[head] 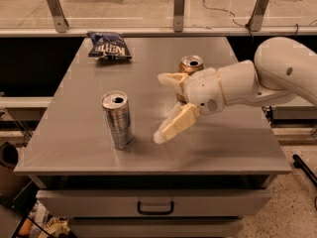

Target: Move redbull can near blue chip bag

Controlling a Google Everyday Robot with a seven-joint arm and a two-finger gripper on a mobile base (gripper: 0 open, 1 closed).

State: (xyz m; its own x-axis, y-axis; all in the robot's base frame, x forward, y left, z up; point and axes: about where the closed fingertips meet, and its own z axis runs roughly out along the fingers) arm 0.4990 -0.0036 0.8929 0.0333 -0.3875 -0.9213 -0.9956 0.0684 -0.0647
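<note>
The redbull can (pixel 117 119), tall, slim and silver with a pull-tab top, stands upright on the grey table (pixel 74 143) at the front left. The blue chip bag (pixel 109 45) lies at the table's far left edge. My gripper (pixel 161 107) reaches in from the right, with cream fingers spread open and empty. It is just right of the redbull can, not touching it. One finger (pixel 176 124) points down toward the table, the other (pixel 172 80) sits higher.
An orange-tan soda can (pixel 191 65) stands behind my gripper, partly hidden by it. A closed drawer with a handle (pixel 155 208) sits under the table's front edge. A railing with metal posts (pixel 179 4) runs behind the table.
</note>
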